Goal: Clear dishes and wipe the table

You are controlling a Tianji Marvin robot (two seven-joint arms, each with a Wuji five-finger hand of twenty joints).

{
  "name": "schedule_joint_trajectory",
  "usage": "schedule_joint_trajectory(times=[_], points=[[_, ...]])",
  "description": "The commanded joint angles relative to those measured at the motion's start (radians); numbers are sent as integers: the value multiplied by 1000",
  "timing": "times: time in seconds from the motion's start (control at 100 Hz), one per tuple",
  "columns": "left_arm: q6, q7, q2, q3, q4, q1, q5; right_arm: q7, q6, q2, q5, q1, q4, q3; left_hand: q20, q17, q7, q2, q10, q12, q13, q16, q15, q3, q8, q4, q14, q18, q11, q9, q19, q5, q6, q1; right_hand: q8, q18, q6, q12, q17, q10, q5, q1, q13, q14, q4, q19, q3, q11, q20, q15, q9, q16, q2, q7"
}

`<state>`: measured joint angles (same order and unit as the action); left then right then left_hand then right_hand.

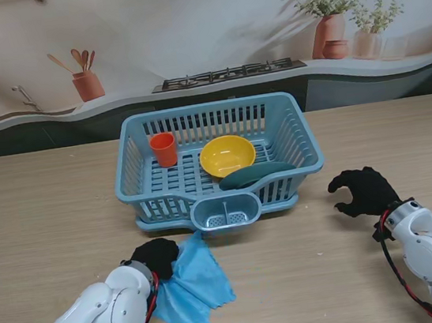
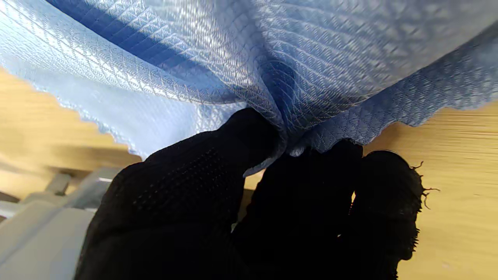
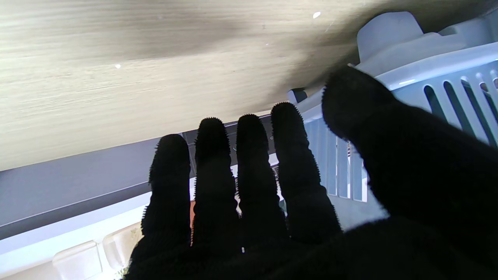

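My left hand (image 1: 158,256) pinches the blue cloth (image 1: 191,286) by its bunched fold on the counter (image 1: 47,208); it is light, limp and will drag easily. My right hand (image 1: 363,190) hangs spread, empty.

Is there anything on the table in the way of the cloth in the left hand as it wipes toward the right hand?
Nothing visible does. The left hand grips the blue cloth, and the bare table stretches to the open right hand. The dish basket sits farther from me.

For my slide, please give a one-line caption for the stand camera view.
Left hand pinches the blue cloth beside the loaded dish basket; right hand hovers open.
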<state>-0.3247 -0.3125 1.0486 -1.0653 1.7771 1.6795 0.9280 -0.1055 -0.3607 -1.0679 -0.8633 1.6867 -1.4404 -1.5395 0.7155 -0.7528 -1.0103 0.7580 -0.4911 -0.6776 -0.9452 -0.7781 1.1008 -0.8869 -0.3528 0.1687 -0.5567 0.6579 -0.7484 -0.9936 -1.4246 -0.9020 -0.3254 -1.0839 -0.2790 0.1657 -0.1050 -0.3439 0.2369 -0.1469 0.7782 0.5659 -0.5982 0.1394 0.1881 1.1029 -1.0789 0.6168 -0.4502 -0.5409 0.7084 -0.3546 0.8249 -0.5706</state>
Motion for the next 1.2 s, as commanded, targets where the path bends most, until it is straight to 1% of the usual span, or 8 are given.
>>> schedule_joint_trajectory(times=[0.0,0.11,0.29,0.54,0.66,0.82,1.01,1.19], points=[[-3,7,-21,-29,-36,59,9,13,1,1,-6,5,-7,3,27,-8,85,-51,-18,54,-9,5,8,-57,66,-9,-31,40,99,4,-34,-84,-13,-57,-6,15,-9,2,0,-5,5,16,13,10,-44,5,-6,-2,-11,-19,1,-5,-4,-3],[42,63,-13,-103,-39,115,37,14,4,1,-6,5,-8,4,30,-4,87,-48,-15,55,-9,7,5,-58,66,-9,-31,40,102,1,-31,-90,-10,-56,-6,13,-9,2,0,-3,6,17,13,10,-44,4,-6,-2,-11,-19,0,-5,-4,-4],[75,170,0,-188,-65,178,73,14,7,1,-8,6,-9,5,37,3,93,-44,-17,56,-10,9,-4,-60,65,-8,-38,40,108,-4,-29,-94,-14,-58,-5,13,-10,2,-1,-5,5,18,13,9,-44,5,-7,-1,-11,-19,1,-5,-3,-4],[115,301,9,-256,-125,220,127,17,5,2,-10,5,-10,6,45,7,98,-40,-16,56,-10,8,-6,-61,64,-7,-41,40,112,-8,-26,-100,-15,-58,-5,14,-10,3,2,-5,7,23,12,9,-44,6,-9,-2,-11,-20,2,-5,3,-3],[129,335,11,-275,-138,233,141,17,3,2,-11,4,-9,7,49,7,100,-39,-17,56,-10,7,-7,-62,63,-7,-44,40,114,-10,-27,-101,-15,-58,-5,15,-10,3,2,-5,7,25,10,10,-44,6,-10,-2,-10,-20,2,-5,4,-3],[108,289,8,-250,-133,220,125,17,8,2,-10,5,-11,8,53,7,102,-40,-17,55,-11,6,-8,-62,62,-7,-44,40,116,-10,-26,-101,-13,-57,-4,11,-11,3,1,-8,7,24,12,9,-44,6,-10,-2,-9,-19,2,-5,4,-2],[61,160,-3,-178,-103,168,89,13,4,2,-11,3,-8,8,57,6,104,-44,-16,52,-11,5,-8,-62,60,-7,-42,40,116,-8,-24,-100,-16,-56,-4,12,-11,3,1,-6,8,23,12,10,-44,6,-11,-2,-9,-20,2,-5,3,-2],[0,56,-13,-87,-71,103,15,8,2,1,-12,2,-6,5,60,4,105,-47,-18,50,-11,4,-8,-61,58,-7,-40,40,116,-6,-24,-97,-15,-56,-4,14,-10,3,0,-5,7,24,12,10,-44,6,-11,-2,-9,-20,3,-5,2,-2]])
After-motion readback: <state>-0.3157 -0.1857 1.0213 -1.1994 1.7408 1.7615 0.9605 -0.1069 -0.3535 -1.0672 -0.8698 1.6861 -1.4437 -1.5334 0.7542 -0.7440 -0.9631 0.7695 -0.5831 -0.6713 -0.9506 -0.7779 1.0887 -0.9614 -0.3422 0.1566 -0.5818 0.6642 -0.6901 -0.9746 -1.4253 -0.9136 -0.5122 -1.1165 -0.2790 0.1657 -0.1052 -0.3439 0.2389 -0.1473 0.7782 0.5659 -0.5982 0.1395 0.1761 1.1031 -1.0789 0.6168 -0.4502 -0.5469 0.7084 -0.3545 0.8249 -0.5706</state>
